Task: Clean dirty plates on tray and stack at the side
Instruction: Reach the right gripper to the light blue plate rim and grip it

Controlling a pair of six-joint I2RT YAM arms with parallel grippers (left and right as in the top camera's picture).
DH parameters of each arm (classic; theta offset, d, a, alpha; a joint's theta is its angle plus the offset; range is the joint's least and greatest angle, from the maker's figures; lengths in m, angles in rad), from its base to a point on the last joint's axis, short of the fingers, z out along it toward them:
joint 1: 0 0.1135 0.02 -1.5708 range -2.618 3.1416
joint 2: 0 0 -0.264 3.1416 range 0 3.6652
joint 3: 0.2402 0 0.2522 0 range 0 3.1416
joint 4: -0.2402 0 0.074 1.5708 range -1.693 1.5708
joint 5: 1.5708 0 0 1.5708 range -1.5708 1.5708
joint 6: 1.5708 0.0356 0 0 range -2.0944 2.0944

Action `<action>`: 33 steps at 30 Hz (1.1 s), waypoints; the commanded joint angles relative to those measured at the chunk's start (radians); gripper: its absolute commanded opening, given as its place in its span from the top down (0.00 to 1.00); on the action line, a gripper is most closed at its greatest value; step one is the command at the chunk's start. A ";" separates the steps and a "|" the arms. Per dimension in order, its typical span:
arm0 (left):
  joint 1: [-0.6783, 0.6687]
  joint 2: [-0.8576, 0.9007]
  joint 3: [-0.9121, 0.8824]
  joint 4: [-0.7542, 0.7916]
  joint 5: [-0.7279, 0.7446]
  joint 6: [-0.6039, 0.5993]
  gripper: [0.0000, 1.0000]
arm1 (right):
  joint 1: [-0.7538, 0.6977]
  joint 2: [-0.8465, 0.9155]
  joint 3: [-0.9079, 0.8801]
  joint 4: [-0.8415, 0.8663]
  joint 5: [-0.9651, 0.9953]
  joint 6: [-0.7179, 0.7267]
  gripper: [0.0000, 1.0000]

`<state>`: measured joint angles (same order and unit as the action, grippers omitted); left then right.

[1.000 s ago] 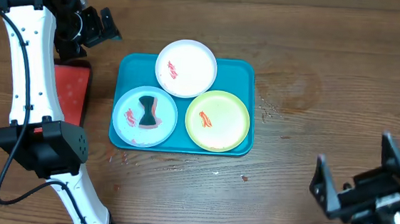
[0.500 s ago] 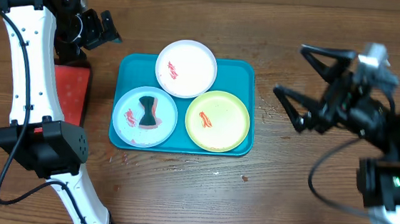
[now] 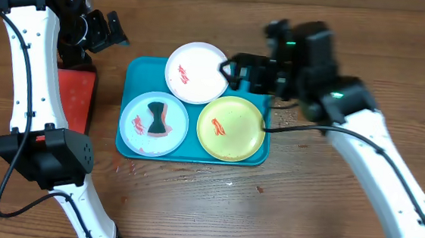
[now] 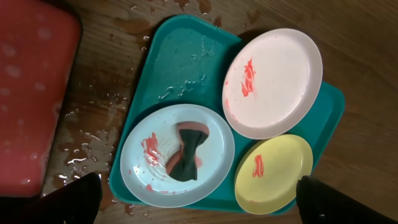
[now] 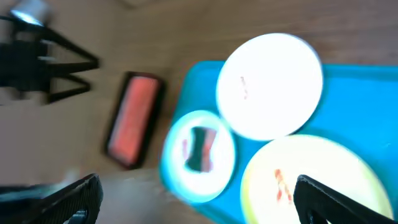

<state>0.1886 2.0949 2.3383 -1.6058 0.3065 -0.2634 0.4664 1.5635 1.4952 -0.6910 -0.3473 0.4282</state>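
Three plates lie on the teal tray, none stacked. The white plate is at the rear and overhangs the rim, the light blue plate is at the front left and the yellow-green plate at the front right. Each carries red-orange smears. A dark bow-shaped piece with a reddish edge rests on the light blue plate.

The right end effector hovers over the tray's rear right, just beside the white plate, and holds nothing. Its own blurred view shows its fingers far apart at the lower corners.

The left end effector hangs off the tray's rear left, above the red tray. It is also spread wide and empty. The right wrist view shows it as two splayed dark prongs.

Only the left wrist view shows the water droplets on the teal tray's bare corner and on the table beside the red tray. Only the overhead view shows the red specks on the wood in front of the tray.
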 commanded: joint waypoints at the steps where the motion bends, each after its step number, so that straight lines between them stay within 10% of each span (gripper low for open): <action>1: -0.008 0.000 0.001 -0.003 -0.003 -0.002 0.00 | 0.092 0.032 0.056 0.056 0.222 -0.021 0.00; 3: -0.008 0.000 0.001 -0.005 -0.003 -0.002 0.00 | 0.133 0.057 0.055 0.106 0.245 -0.026 0.44; 5: -0.008 0.000 0.001 -0.009 -0.003 -0.002 0.00 | 0.158 0.089 0.055 0.128 0.274 -0.025 0.58; 33: -0.008 0.000 0.001 -0.009 -0.003 0.024 0.00 | 0.255 0.540 0.055 0.189 0.216 0.010 0.52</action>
<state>0.1886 2.0949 2.3383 -1.6161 0.3065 -0.2558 0.7177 2.0903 1.5333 -0.5102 -0.1253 0.4412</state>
